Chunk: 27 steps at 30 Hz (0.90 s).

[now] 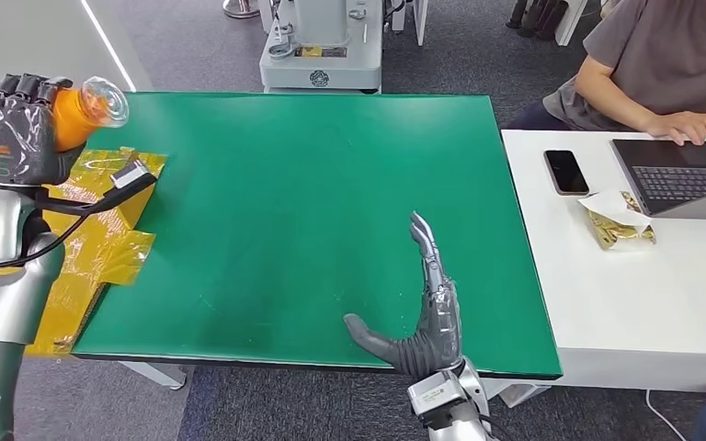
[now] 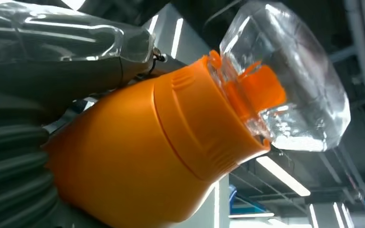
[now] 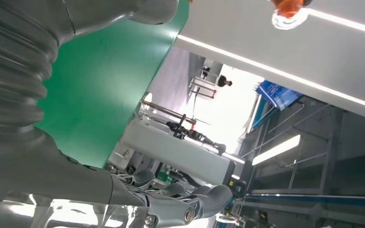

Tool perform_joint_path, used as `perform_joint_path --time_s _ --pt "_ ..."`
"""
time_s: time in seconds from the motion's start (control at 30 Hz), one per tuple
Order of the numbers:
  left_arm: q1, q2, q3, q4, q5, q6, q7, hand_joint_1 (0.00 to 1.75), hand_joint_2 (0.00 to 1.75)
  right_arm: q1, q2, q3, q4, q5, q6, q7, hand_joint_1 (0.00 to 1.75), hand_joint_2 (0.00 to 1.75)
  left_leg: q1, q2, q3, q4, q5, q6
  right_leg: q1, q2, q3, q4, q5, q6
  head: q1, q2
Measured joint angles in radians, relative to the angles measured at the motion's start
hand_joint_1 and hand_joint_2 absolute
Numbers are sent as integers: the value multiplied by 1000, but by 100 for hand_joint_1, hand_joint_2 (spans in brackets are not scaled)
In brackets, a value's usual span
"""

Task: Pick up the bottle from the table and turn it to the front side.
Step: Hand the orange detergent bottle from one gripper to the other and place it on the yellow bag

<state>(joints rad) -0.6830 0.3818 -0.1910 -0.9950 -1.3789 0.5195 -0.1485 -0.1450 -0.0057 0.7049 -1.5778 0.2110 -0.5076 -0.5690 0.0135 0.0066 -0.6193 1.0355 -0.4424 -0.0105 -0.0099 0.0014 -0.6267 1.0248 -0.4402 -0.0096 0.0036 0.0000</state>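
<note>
The right hand (image 1: pixel 427 317) rests open-fingered over the green bench (image 1: pixel 313 202); the left hand (image 1: pixel 14 129) holds the orange bottle (image 1: pixel 78 115) aloft, apparently for turning.

The left hand (image 1: pixel 14 124) wraps the bottle (image 1: pixel 81 112), so most of its orange body is hidden behind the fingers in the head view; the label and which side faces out cannot be told. In the left wrist view the bottle (image 2: pixel 138 156) is cut off by the lower edge, and the hand (image 2: pixel 14 161) is partly covered by it. In the right wrist view only the cap end of the bottle (image 3: pixel 290 10) shows at the top edge. The person (image 1: pixel 648 64) is cut off by the top and right edges, and the laptop (image 1: pixel 689 175) by the right edge. The packet (image 1: pixel 618 222) beside the phone (image 1: pixel 566 171) is too small to read.
</note>
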Motion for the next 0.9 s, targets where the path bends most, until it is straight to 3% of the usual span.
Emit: perform_joint_path --time_s 0.17,0.4,0.9 --pt "-24 24 -80 91 -133 -45 -3 175 175 9 -4 0 -29 -2 23 5 0 175 -1 0 0 0 0 0 -1 0 0 0 0 0 0 0" --pt "-35 6 -219 319 -135 4 -2 175 175 16 -15 0 -33 -19 26 -9 0 175 -1 1 0 0 0 0 -1 1 0 0 1 -1 0 0" --pt "-35 -39 -259 482 -132 11 -31 175 175 26 -21 0 -34 -20 17 -9 0 175 -1 1 0 0 -1 -1 -1 1 0 0 1 -1 0 0"
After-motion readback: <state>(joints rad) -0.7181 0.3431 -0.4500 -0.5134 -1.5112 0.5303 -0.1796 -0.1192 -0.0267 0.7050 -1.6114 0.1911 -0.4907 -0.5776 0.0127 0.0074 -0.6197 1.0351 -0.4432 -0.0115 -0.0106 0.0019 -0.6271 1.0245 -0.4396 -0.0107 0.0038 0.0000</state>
